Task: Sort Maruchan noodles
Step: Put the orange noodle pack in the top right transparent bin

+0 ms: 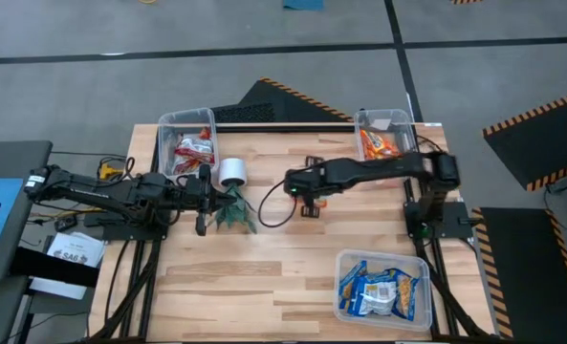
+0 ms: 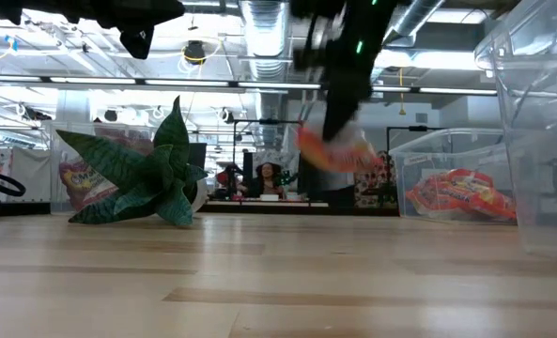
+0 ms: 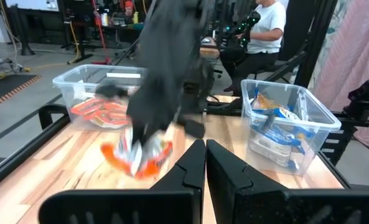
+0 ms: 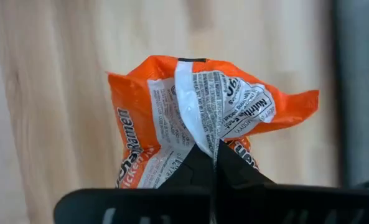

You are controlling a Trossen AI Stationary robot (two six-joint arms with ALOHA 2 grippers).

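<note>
**Mid-bench: right hand holds orange packet**

Near bench centre in the high view, the right hand (image 1: 312, 203) is clamped on an orange noodle packet (image 4: 196, 121); the right wrist view shows its fingertips pinching the packet's crimped seam, with the wood bench (image 1: 293, 277) behind it. The low view shows the packet (image 2: 339, 150) hanging clear of the bench surface.

Orange packets fill the clear bin (image 1: 386, 139) at 1 o'clock. Red-and-white packets sit in the bin (image 1: 189, 143) at 11 o'clock. Blue-and-white packets lie in the bin (image 1: 383, 287) at 5 o'clock.

The left hand (image 1: 203, 203) waits at 9 o'clock of centre, just beside the potted plant (image 1: 233, 205), which lies tipped on its side. Left wrist view: its fingers (image 3: 190, 171) are pressed together with nothing between them.

A seated person (image 3: 265, 28) shows in the room beyond the bench.
</note>
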